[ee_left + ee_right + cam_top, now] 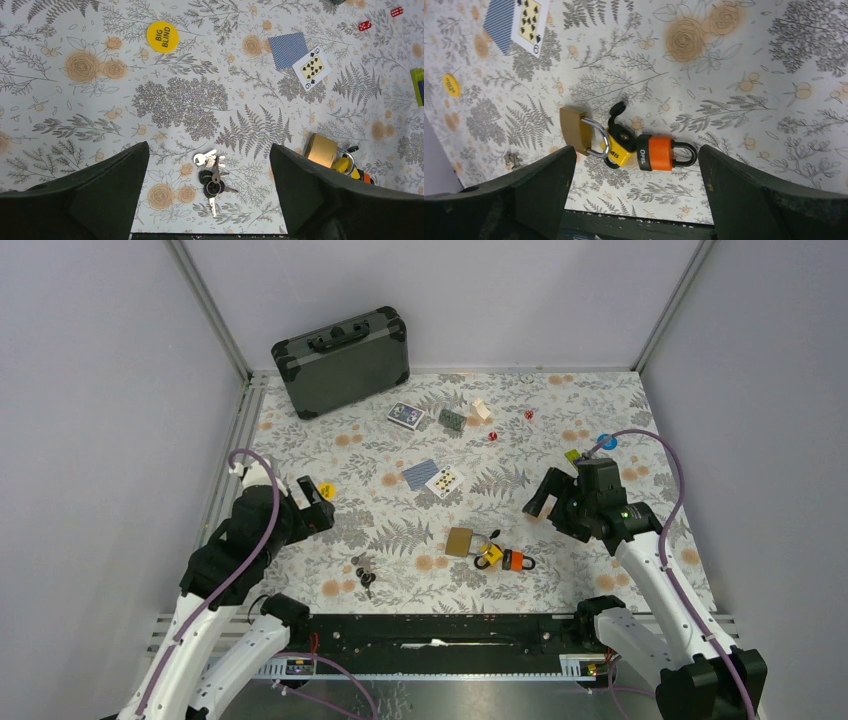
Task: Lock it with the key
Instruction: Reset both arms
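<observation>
A bunch of keys (pixel 363 572) lies on the floral mat near the front, also in the left wrist view (pixel 214 178). Three padlocks lie together at the mat's middle front: brass (pixel 459 541), yellow (pixel 490 554) and orange (pixel 517 561). The right wrist view shows the brass padlock (pixel 573 131), the yellow padlock (pixel 620 148) and the orange padlock (pixel 659 153). My left gripper (pixel 318 502) is open and empty, up and left of the keys. My right gripper (pixel 541 497) is open and empty, up and right of the padlocks.
A dark case (pixel 341 361) stands at the back left. Playing cards (pixel 434 476), a card deck (pixel 405 416), small red dice (pixel 493 437) and a yellow "BIG BLIND" chip (pixel 162 36) lie scattered on the mat. The black front rail (pixel 450 632) runs along the near edge.
</observation>
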Motion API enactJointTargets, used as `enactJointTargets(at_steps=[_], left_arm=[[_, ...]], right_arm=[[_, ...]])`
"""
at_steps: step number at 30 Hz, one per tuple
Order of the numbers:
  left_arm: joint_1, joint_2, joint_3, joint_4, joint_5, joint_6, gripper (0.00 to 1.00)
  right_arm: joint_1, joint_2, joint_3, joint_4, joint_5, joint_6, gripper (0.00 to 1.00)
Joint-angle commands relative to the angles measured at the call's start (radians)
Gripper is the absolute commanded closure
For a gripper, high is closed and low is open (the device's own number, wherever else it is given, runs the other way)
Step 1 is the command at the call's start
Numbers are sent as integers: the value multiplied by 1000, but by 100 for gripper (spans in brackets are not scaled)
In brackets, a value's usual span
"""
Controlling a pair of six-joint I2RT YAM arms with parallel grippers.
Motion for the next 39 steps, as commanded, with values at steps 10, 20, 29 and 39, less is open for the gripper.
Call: enactJointTargets(at_steps=[10,20,29,39], left_arm=[[5,-176,-83,97,5,15,1],[5,-184,-92,117,49,28,1],[5,-215,-99,128,53,31,1],[5,-218,-99,122,39,23,1]], right_arm=[[-4,-171,-42,5,223,-59,0],[-4,-380,-127,91,189,-52,0],[-4,-387,-131,91,184,-51,0],[-4,-356,-119,103,173,-79,0]])
